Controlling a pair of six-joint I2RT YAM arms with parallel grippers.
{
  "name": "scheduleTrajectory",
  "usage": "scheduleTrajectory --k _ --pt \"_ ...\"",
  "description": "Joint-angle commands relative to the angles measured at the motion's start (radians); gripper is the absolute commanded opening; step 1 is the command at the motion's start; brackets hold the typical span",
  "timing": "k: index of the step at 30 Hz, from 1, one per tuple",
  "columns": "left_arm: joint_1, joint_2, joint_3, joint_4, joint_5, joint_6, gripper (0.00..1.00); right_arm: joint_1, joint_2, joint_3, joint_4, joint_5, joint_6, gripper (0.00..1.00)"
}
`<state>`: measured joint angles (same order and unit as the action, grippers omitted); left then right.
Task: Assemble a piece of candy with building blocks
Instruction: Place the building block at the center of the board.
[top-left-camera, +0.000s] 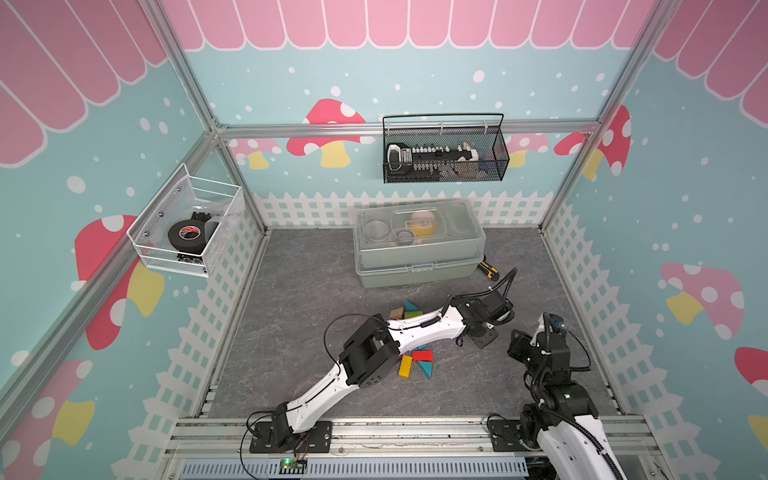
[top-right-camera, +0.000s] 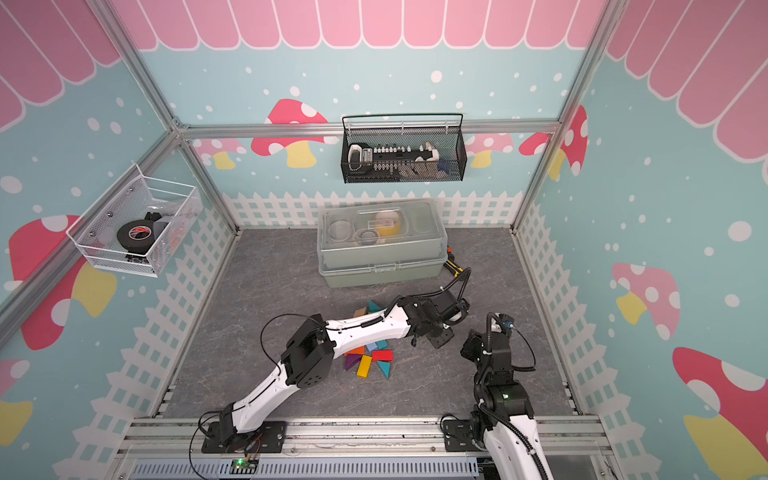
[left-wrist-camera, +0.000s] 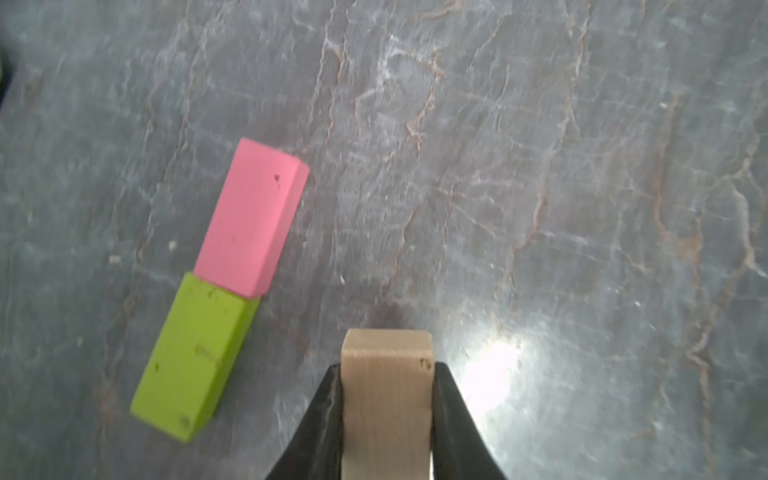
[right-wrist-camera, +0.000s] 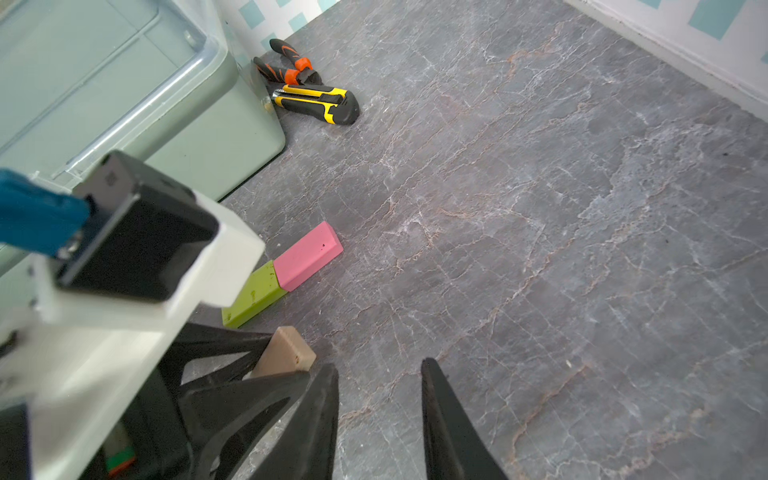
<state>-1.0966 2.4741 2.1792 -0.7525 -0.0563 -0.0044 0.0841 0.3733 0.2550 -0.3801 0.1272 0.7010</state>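
Observation:
My left gripper (left-wrist-camera: 386, 365) is shut on a plain tan block (left-wrist-camera: 386, 399), held just above the grey floor. Beside it a pink block (left-wrist-camera: 253, 216) and a lime green block (left-wrist-camera: 195, 357) lie end to end, touching. The right wrist view shows the same pink block (right-wrist-camera: 309, 253), green block (right-wrist-camera: 255, 299) and tan block (right-wrist-camera: 286, 353). My right gripper (right-wrist-camera: 380, 365) hovers close by, open, with only bare floor between its fingers. In both top views more building blocks lie in a loose pile (top-left-camera: 415, 361) (top-right-camera: 370, 357) partly under the left arm (top-left-camera: 419, 324), and a few others (top-left-camera: 407, 311) sit behind it.
A grey-green toolbox with a clear lid (top-left-camera: 419, 245) stands at the back. A yellow-black utility knife (right-wrist-camera: 316, 102) and orange-handled pliers (right-wrist-camera: 286, 62) lie by its corner. A black wire basket (top-left-camera: 444, 149) and a white one (top-left-camera: 187, 224) hang on the walls.

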Motion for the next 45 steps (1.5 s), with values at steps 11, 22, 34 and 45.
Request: scheduleTrajectory --k 11,22,34,45 --pt "0.034 0.164 0.238 -0.036 0.111 0.21 0.07 0.0 -0.026 -0.021 -0.018 0.033 0.032 0.33" --pt "0.034 0.195 0.281 -0.047 0.092 0.273 0.21 0.0 -0.021 -0.022 -0.009 0.025 0.029 0.33" --pt "0.012 0.096 0.235 -0.067 0.055 0.289 0.51 0.0 -0.022 -0.022 -0.006 0.025 0.028 0.33" --pt "0.0 -0.089 0.064 -0.061 0.016 0.227 0.51 0.0 -0.015 -0.015 -0.011 -0.004 0.012 0.34"
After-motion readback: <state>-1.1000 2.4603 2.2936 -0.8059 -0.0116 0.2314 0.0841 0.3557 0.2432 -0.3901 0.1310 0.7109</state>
